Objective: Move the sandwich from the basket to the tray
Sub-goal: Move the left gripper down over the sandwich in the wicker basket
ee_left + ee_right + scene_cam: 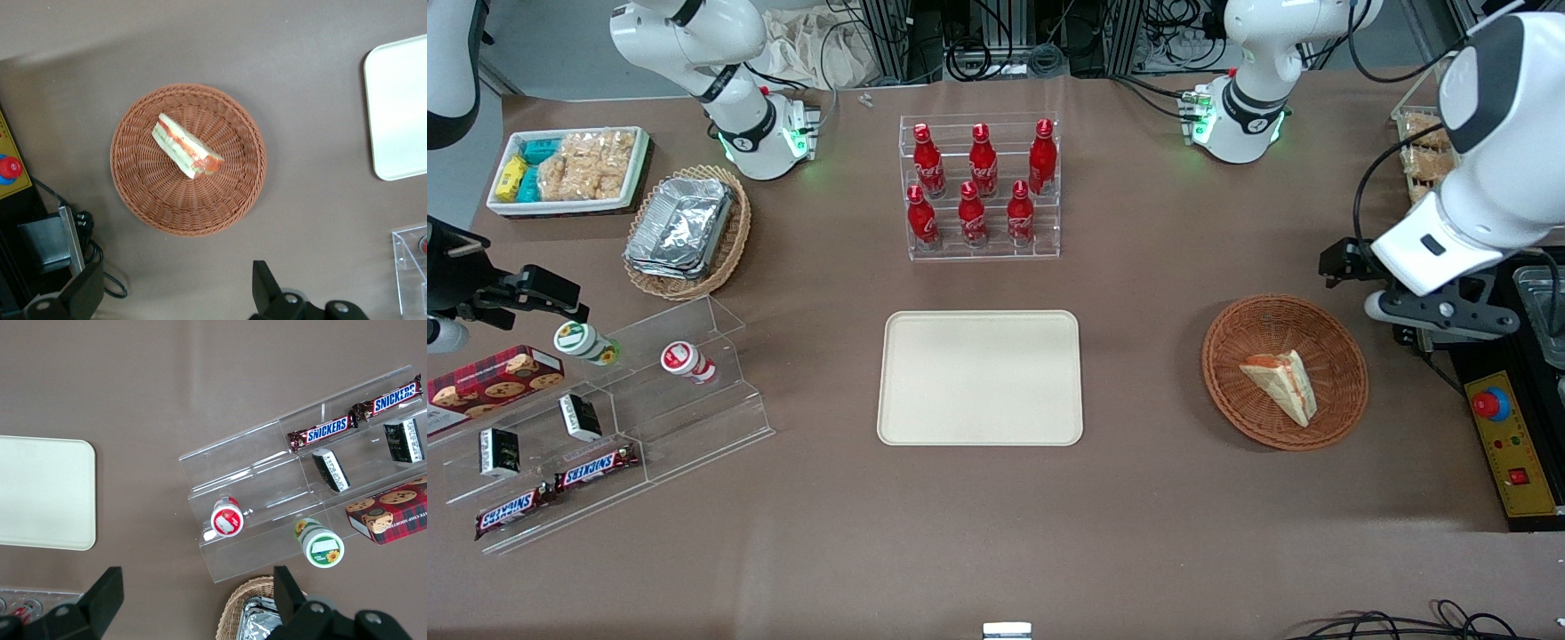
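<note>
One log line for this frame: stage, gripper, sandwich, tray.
stage: pre-grasp | gripper: open, above table beside basket | sandwich: in basket | tray: bare

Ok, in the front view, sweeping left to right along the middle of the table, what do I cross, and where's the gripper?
Clear stepped shelf → tray → basket holding the sandwich → open gripper, hovering above the table beside the basket.

From my front view I look steeply down over the whole worktop (1138, 498). My left wrist camera hangs high, facing straight down on the basket (189, 159); both views share the basket (1285, 372) and tray (980, 377).
</note>
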{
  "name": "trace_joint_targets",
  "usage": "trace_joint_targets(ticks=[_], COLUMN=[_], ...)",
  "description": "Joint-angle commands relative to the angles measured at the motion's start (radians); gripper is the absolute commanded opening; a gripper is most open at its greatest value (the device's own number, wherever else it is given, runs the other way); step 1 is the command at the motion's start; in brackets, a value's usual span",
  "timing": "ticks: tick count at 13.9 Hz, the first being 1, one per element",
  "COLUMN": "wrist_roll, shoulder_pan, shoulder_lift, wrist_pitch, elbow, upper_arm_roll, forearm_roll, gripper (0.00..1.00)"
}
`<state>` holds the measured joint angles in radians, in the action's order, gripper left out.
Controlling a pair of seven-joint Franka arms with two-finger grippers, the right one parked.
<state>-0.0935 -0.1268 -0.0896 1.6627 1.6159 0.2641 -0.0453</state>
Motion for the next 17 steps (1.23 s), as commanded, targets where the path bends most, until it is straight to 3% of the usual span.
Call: trace_joint_targets(ticks=[1, 5, 8, 17], wrist_roll=[-0.012, 0.014, 0.222, 0.717], shoulder_pan=[-0.001, 0.001, -0.001, -0.001], shoulder_lift=[-0.061, -0.131, -0.133, -0.173], wrist_pitch=[-0.073, -0.077, -0.016, 0.581], elbow=[-0.091, -0.148, -0.062, 0.350], upper_arm_roll=[-0.005, -0.005, -0.006, -0.045], forearm_roll=[0.015, -0.005, -0.001, 0.004], gripper=[1.00, 1.00, 1.00, 1.00])
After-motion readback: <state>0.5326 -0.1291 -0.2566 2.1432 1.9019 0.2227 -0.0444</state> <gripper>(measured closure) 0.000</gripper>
